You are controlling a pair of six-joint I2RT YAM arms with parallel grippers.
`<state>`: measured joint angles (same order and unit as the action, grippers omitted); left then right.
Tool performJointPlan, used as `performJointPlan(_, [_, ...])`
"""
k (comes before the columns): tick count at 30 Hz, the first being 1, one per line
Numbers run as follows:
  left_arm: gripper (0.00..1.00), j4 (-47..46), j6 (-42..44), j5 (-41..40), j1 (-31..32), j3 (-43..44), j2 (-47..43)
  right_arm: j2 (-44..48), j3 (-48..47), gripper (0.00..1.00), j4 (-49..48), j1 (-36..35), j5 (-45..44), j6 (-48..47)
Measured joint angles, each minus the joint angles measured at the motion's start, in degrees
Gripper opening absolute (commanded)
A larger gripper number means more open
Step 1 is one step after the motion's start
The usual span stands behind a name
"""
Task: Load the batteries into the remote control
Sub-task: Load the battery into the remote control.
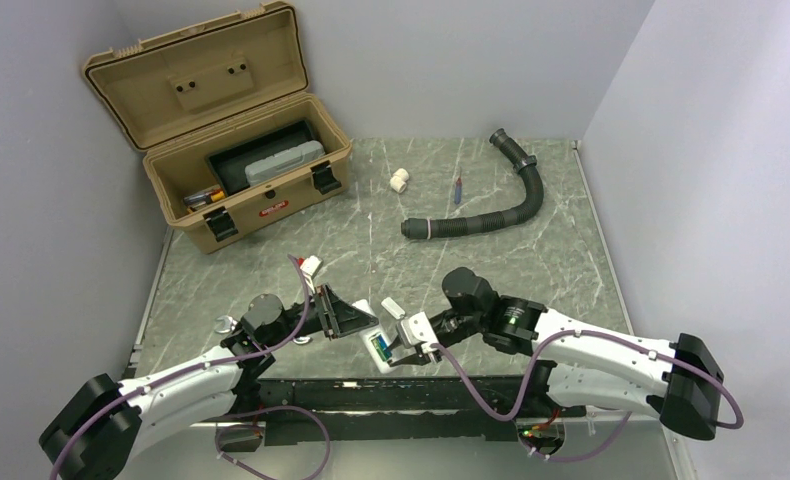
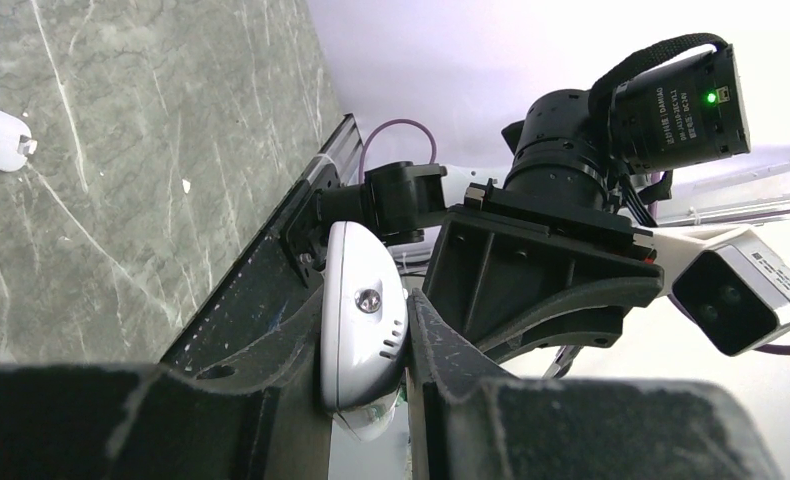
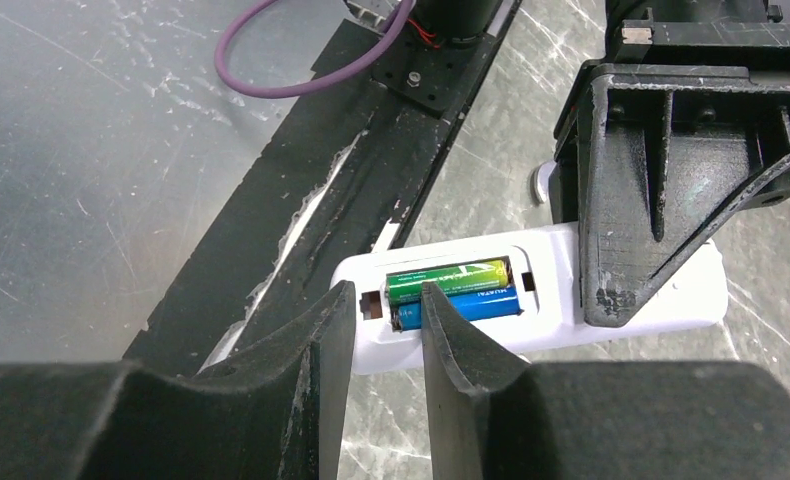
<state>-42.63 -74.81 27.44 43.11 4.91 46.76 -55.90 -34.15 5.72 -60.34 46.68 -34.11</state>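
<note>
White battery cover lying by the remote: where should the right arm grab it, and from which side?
Pinch the cover piece across its two long edges, coming straight down. It lies flat and thin on the table, so a sideways approach likely finds nothing to catch. Use the right end effector, open; the left end effector is shut on the remote control.

2 white arms (image 1: 186, 382), black joints (image 1: 693, 385), purple cables (image 1: 468, 385)

The right fingers (image 3: 466, 350) hide part of the 2 batteries (image 3: 466, 288) in the remote control (image 3: 551, 310).
</note>
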Motion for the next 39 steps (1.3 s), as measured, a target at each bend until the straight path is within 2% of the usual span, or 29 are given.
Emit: performJointPlan(39, [0.0,-2.43,-0.07,1.2,0.0,0.0,1.46,-0.68,-2.47,0.33,1.46,0.0,1.66,-2.62])
